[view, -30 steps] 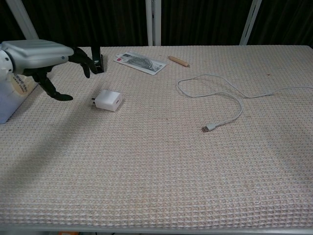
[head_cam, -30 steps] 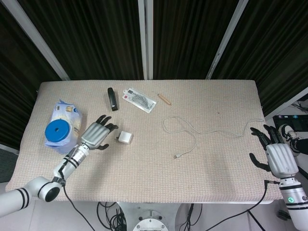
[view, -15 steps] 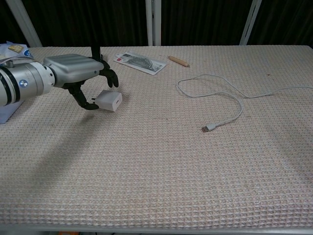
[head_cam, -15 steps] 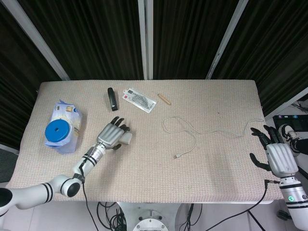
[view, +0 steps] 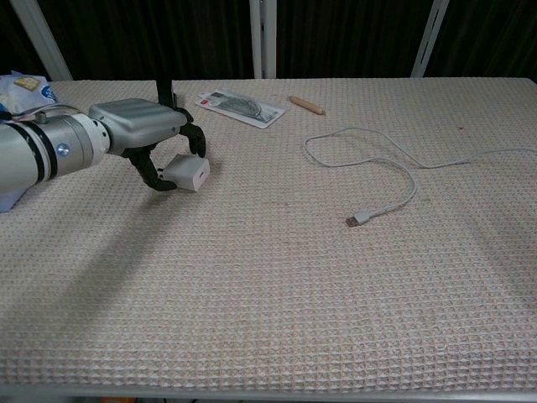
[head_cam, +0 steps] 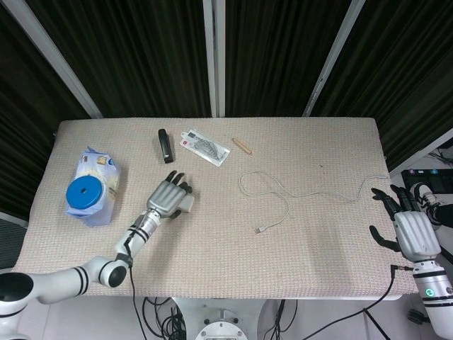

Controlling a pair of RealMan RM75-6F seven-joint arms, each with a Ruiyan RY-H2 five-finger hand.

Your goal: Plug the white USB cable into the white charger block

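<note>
- The left robot hand [view: 147,138] is over the white charger block [view: 187,172], left of centre in the chest view, fingers curled down around it with dark fingertips beside its near and far edges. Whether they actually press on the block, I cannot tell; it sits on the surface [view: 268,302].
- The right robot hand [head_cam: 412,230] hovers at the lower right edge of the head view, fingers spread, holding nothing.
- The white USB cable [view: 394,159] lies loose right of centre, well apart from the block, with its metal plug [view: 358,220] pointing toward the lower left.
- Risk: the block is small and low, so closing fingers could nudge it sideways or tip it rather than lift it.
- Risk: if gripped with the port face covered by fingers, the plug would have no way in.
- Risk: the cable is slack and light; a one-sided pinch may drag it or leave the plug twisted.
</note>
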